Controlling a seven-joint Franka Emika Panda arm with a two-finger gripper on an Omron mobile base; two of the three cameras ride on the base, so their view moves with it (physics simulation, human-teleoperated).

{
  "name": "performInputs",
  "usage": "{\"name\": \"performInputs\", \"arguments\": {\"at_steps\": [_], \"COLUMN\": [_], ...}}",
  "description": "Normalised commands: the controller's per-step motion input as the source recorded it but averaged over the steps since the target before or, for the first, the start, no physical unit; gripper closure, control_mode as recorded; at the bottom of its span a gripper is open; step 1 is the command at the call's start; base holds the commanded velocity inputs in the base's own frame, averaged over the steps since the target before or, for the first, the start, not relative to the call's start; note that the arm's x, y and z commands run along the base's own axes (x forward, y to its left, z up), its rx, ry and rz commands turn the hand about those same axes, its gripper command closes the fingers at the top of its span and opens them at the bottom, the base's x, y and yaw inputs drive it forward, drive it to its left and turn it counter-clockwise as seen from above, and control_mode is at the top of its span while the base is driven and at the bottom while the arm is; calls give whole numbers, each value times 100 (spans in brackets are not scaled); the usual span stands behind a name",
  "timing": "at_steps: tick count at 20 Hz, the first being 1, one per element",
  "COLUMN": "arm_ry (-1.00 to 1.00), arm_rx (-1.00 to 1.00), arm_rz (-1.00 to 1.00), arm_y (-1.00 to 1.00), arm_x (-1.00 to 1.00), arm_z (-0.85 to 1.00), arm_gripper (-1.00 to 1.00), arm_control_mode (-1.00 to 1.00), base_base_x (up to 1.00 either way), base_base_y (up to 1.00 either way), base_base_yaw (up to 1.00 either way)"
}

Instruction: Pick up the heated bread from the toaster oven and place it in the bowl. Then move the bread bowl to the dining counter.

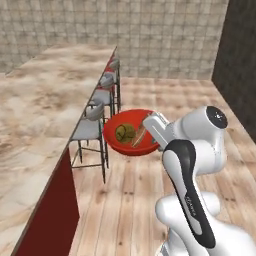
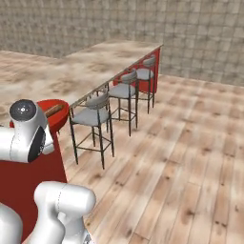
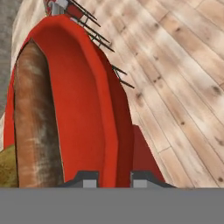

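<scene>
The red bowl [image 1: 112, 134] hangs in the air over the wooden floor, just beside the dining counter [image 1: 40, 110]. My gripper [image 1: 151, 131] is shut on the bowl's right rim. In the bowl lie the heated bread [image 1: 124, 132] (a round olive-tan roll) and a long brown stick [image 1: 139, 136]. The hand view looks along the bowl's rim [image 3: 111, 131], clamped between my gripper [image 3: 114, 180] tips, with the stick [image 3: 37, 122] and a bit of the bread [image 3: 6, 168] at the left. From the right base view the bowl [image 2: 59, 121] peeks out behind my arm. The toaster oven is out of view.
Grey-seated bar stools [image 1: 90, 127] [image 2: 93, 116] line the counter's [image 2: 90, 66] edge, the nearest right by the bowl. Open wooden floor [image 2: 190, 157] stretches to the right. A dark wall [image 1: 235, 60] stands far right, and a tiled wall closes the back.
</scene>
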Motion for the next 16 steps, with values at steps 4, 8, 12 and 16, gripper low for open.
{"name": "performInputs", "arguments": {"at_steps": [4, 8, 12, 16], "arm_ry": [0, 0, 0, 0], "arm_rx": [0, 0, 0, 0], "arm_rz": [0, 0, 0, 0], "arm_y": [0, 0, 0, 0], "arm_x": [0, 0, 0, 0], "arm_z": [0, 0, 0, 0], "arm_gripper": [100, 100, 100, 100], "arm_control_mode": [100, 100, 100, 100], "base_base_x": [100, 100, 75, 39], "base_base_y": [-37, -46, -44, -21], "base_base_yaw": [45, 47, 54, 52]}}
